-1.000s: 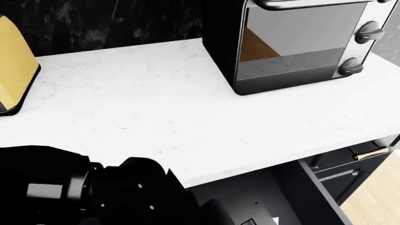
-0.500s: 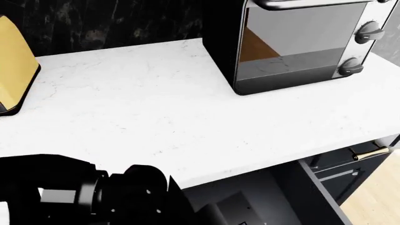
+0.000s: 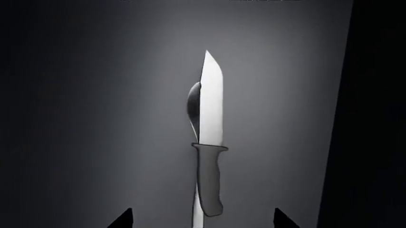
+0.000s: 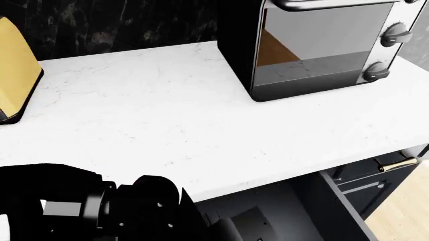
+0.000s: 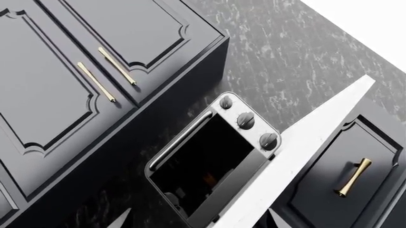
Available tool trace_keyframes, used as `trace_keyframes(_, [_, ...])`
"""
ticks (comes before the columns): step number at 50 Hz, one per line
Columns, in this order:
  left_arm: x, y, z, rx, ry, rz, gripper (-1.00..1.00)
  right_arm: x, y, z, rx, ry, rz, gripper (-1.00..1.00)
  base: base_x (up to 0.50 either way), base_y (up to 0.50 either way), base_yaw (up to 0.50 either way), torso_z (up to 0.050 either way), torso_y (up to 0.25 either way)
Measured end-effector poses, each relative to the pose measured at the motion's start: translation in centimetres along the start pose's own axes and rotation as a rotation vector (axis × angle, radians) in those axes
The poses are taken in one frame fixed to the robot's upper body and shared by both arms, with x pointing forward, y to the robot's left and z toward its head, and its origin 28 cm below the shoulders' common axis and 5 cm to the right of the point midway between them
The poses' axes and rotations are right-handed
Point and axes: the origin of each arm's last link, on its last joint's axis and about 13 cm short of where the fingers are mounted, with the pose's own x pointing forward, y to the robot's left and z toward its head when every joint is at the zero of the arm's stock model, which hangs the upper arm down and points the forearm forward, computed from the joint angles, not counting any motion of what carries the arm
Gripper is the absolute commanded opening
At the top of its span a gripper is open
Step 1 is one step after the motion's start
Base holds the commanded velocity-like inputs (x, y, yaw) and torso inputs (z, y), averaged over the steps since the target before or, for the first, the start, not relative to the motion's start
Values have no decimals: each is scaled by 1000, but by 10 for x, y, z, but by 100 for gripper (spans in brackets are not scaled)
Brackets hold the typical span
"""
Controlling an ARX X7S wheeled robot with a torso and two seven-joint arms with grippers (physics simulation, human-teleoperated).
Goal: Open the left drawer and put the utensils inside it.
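Note:
The left wrist view looks straight down into the left drawer [image 3: 95, 118], whose plain grey floor fills the frame. The two utensils lie on that floor. The pointed knife [image 3: 212, 118] rests partly over the spoon [image 3: 193, 107], whose oval bowl shows beside the blade. My left gripper [image 3: 203, 221] hangs open above their handles, gripping nothing. In the head view the open left drawer [image 4: 288, 201] shows under the counter edge, and my left arm [image 4: 100, 211] reaches down at it. My right gripper [image 5: 198, 219] is open and empty, held in the air facing the kitchen.
A black toaster oven [image 4: 322, 45] stands on the white counter [image 4: 154, 115] at the back right. A yellow object [image 4: 13, 70] sits at the counter's far left. Right of the open drawer is a closed drawer with a brass handle [image 4: 395, 164]. Upper cabinets [image 5: 95, 71] hang above.
My left arm has shifted slightly left and lower in the head view since one second ago. Nothing else has moved.

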Motion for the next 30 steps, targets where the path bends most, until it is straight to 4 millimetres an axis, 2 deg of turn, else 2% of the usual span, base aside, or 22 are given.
trace_keyframes(8, [-12,-3,2,21,-16,16,100,0,0,0,0,0,0,100,0,0,0,0,0])
trace_keyframes(20, [-75,-10,20,59,-134,59,100,0,0,0,1,1,1,100,0,0,0,0,0])
trace_keyframes(30, [-108,-14,26,76,-215,91,100,1,0,0,2,3,2,100,0,0,0,0,0])
